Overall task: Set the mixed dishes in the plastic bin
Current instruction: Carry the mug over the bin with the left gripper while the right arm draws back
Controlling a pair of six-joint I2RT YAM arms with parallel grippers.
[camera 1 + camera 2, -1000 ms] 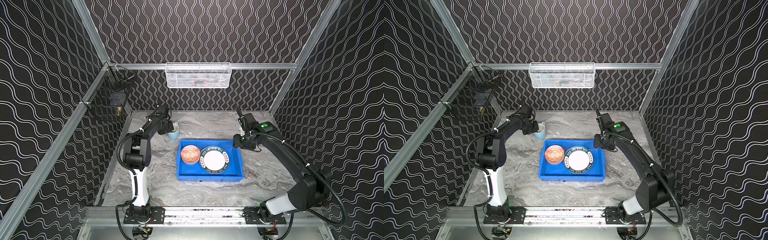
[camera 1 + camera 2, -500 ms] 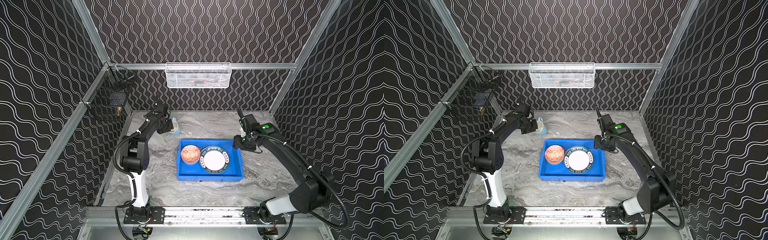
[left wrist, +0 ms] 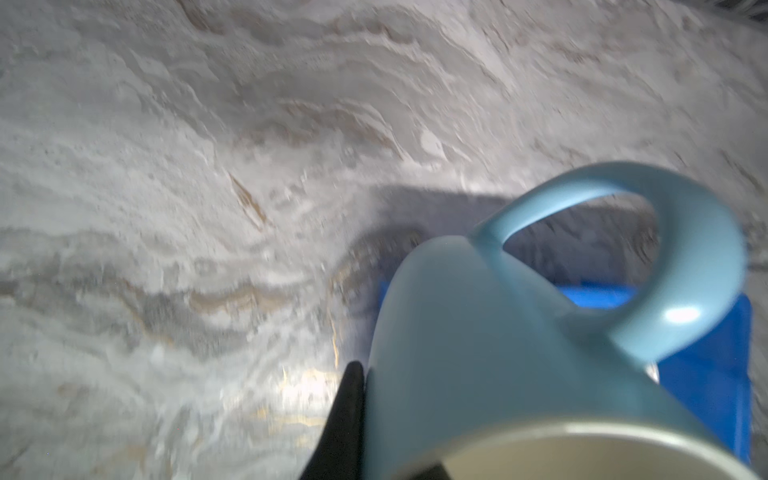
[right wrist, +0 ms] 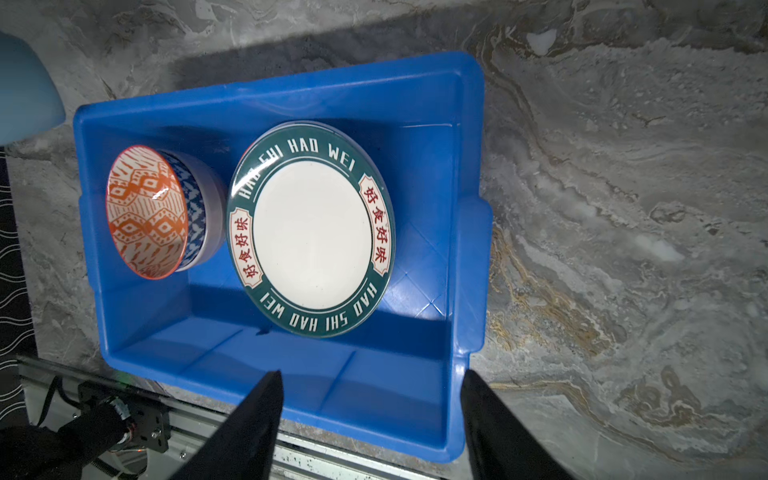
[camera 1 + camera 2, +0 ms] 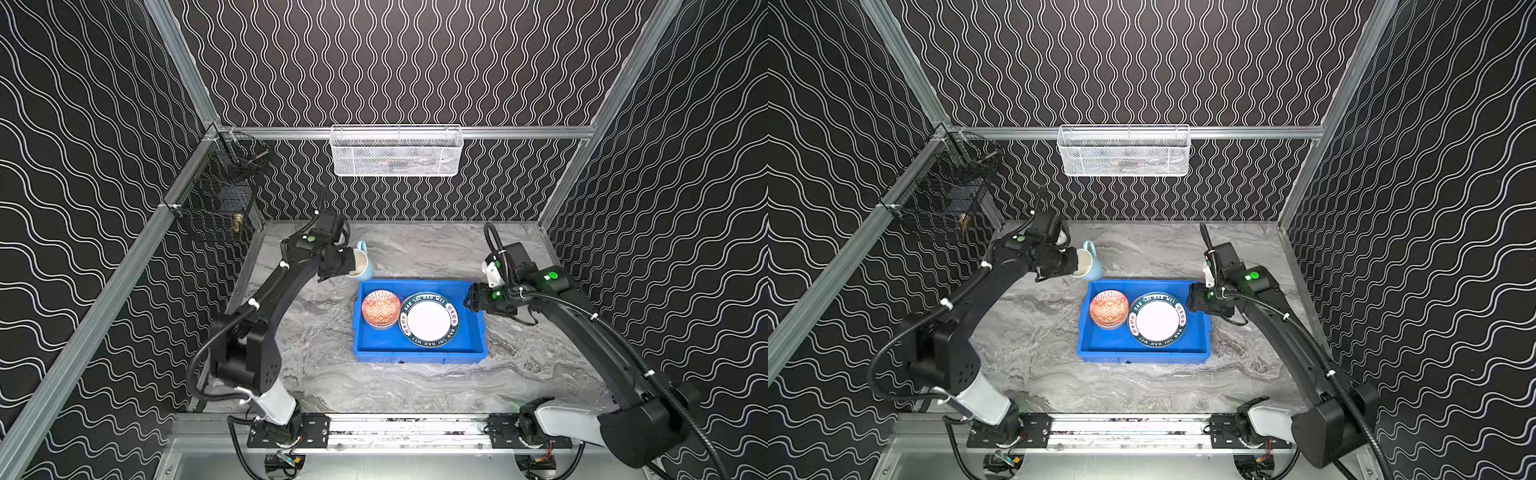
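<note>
Left gripper (image 5: 352, 266) is clamped on the rim of the pale blue mug (image 5: 365, 266). One finger (image 3: 347, 415) sits on the outside wall; the other is hidden. The mug is tilted, mouth toward the gripper, handle up. It's just off the far-left corner of the blue bin (image 5: 415, 358), outside it. The base clears the table.

Right gripper (image 5: 468, 300) has its jaws apart with nothing between them. It's at the bin's right wall, far half, pointing left across the bin.

In the bin:
- **Bowl (image 5: 380, 308):** upright, far-left.
- **White plate (image 5: 430, 319):** green lettered rim, just right of the bowl. Can't tell if the two touch.
- **Under the plate:** a pale edge shows below its far rim, unclear what.

Free room:
- **Bin floor:** bare along the whole near wall, with a narrow gap right of the plate.
- **Tabletop (image 5: 415, 390):** open near the bin and on both sides, plus the strip between the bin and the back wall.

In the way: the left arm crosses the table left of the bin, and the right arm runs down the right side.

White mesh basket (image 5: 397, 151) hangs on the back rail and black wire basket (image 5: 220, 195) on the left rail, both well apart from the bin.

The surface is grey marble-pattern. The walls (image 5: 415, 62) are black with white wavy lines.
</note>
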